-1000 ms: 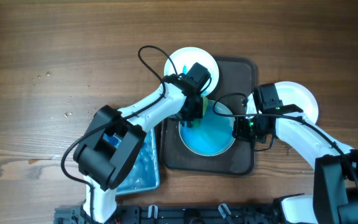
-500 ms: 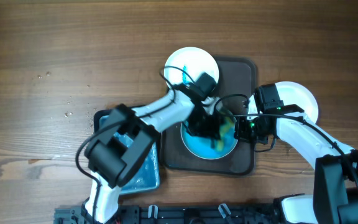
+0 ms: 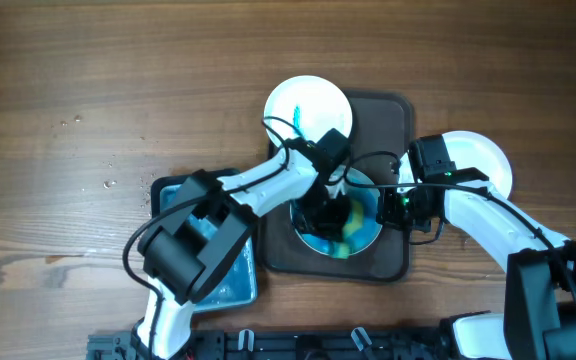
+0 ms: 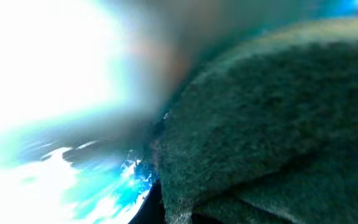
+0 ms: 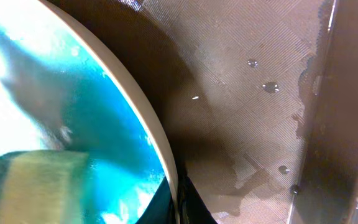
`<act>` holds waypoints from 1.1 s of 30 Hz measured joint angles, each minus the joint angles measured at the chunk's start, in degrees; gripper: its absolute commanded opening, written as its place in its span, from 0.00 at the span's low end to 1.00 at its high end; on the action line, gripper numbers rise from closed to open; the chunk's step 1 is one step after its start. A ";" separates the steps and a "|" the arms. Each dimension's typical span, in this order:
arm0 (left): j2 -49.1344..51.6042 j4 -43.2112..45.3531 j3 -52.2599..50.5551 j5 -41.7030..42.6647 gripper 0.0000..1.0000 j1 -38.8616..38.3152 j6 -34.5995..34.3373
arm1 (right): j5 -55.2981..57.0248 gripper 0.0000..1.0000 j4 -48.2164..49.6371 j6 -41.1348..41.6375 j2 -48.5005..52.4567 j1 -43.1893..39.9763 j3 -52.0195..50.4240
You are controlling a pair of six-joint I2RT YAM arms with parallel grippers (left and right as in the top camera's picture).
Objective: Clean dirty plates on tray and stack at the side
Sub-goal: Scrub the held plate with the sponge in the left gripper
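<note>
left gripper [image 3: 330, 212] clamps a sponge [image 3: 347, 236] down on the blue plate [image 3: 370, 220] in the tray [image 3: 390, 120], while right gripper [image 3: 384, 206] pinches its rim.

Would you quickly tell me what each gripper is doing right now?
Left gripper: closed on the yellow-green sponge.
Right gripper: closed on the rim of the blue-smeared round white plate.

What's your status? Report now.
Left tool shut on sponge, pressed on blue plate in tray. Right tool pinching plate rim. Nothing blocking.
</note>
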 measured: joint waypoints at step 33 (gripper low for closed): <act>-0.66 28.61 -0.85 -10.78 0.04 -1.97 -11.63 | 1.11 0.04 0.02 -0.17 -0.02 -0.52 0.13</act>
